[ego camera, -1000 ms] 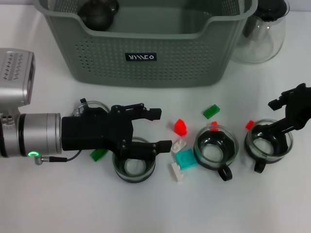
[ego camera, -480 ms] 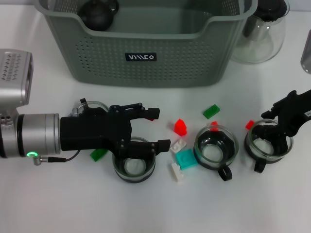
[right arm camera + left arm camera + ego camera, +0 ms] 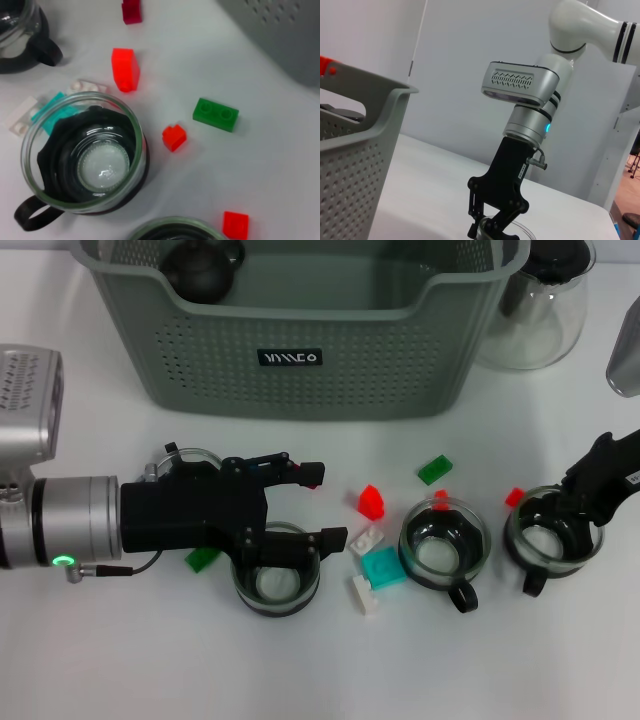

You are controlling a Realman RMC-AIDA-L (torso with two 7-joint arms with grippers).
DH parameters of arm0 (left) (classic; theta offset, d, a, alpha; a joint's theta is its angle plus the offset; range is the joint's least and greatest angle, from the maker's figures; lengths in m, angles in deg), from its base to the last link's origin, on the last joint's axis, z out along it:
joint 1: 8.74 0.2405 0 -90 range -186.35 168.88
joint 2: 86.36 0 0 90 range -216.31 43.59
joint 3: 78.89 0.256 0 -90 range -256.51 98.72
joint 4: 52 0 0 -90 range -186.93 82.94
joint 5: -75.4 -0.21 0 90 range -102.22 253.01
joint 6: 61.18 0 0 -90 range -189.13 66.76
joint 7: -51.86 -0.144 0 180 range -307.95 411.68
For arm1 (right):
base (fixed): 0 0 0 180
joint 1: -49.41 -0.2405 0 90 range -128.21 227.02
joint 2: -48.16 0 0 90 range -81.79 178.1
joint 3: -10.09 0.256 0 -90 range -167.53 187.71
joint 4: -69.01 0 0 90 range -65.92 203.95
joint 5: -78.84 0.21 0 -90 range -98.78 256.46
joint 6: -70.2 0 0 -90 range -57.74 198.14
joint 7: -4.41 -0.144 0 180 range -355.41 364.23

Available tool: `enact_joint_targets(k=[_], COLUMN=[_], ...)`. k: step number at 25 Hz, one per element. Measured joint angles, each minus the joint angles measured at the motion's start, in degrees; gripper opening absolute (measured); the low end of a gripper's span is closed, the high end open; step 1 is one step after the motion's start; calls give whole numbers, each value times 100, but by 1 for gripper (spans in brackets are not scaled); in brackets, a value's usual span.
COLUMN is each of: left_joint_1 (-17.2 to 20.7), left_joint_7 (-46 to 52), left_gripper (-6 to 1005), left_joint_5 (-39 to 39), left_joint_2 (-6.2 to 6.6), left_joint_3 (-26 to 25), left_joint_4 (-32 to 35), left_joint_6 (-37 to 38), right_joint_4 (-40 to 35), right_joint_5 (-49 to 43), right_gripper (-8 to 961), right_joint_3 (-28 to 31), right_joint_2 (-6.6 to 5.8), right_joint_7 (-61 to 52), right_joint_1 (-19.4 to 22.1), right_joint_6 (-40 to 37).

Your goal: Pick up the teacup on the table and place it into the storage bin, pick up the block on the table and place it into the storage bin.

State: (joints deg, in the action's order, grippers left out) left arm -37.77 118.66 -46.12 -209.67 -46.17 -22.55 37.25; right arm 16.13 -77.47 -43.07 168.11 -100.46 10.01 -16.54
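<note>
Three glass teacups with dark inserts stand in a row: left [image 3: 276, 581], middle [image 3: 444, 545] and right [image 3: 547, 536]. A fourth teacup [image 3: 187, 457] is half hidden behind my left arm. My left gripper [image 3: 322, 506] is open, low over the table, its near finger above the left teacup's rim. My right gripper [image 3: 583, 502] is down at the right teacup's far rim, closing, as the left wrist view also shows [image 3: 487, 229]. Loose blocks lie between the cups: red [image 3: 371, 501], teal [image 3: 382, 566] and green [image 3: 434, 470]. The storage bin [image 3: 300, 350] stands behind them.
A dark round pot [image 3: 205, 265] sits in the bin's back left corner. A clear glass carafe [image 3: 540, 300] stands right of the bin. White blocks [image 3: 363, 593], a green block [image 3: 202, 557] and small red blocks [image 3: 514, 496] are scattered near the cups.
My right gripper has dropped from above the right teacup down to its rim and shifted slightly right. The left gripper has barely moved.
</note>
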Motion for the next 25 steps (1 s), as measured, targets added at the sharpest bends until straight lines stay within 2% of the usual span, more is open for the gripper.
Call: enact_joint_targets(k=[4, 9, 14, 18, 20, 25], left_joint_1=[28, 39, 49, 48, 50, 60], left_joint_7=[-41, -71, -73, -75, -76, -79], left_gripper=[871, 871, 871, 872, 872, 871], left_joint_5=[20, 23, 23, 9, 3, 23], left_joint_2=[0, 0, -6, -25, -27, -27], left_joint_3=[-7, -12, -11, -11, -11, -12], left_joint_4=[0, 0, 0, 0, 0, 0], left_joint_6=[0, 0, 2, 1, 1, 1], right_joint_4=[-1, -64, -406, -1068, -1365, -1575], right_joint_5=[-49, -35, 83, 337, 616, 1628], right_gripper=[136, 65, 65, 65, 65, 65], right_joint_3=[19, 54, 219, 482, 600, 835], right_joint_2=[-10, -32, -61, -118, -187, -463], right_joint_7=[-96, -107, -57, 36, 48, -11], right_joint_1=[-5, 8, 32, 64, 67, -63], right_joint_6=[-30, -112, -582, -1414, -1844, -2654])
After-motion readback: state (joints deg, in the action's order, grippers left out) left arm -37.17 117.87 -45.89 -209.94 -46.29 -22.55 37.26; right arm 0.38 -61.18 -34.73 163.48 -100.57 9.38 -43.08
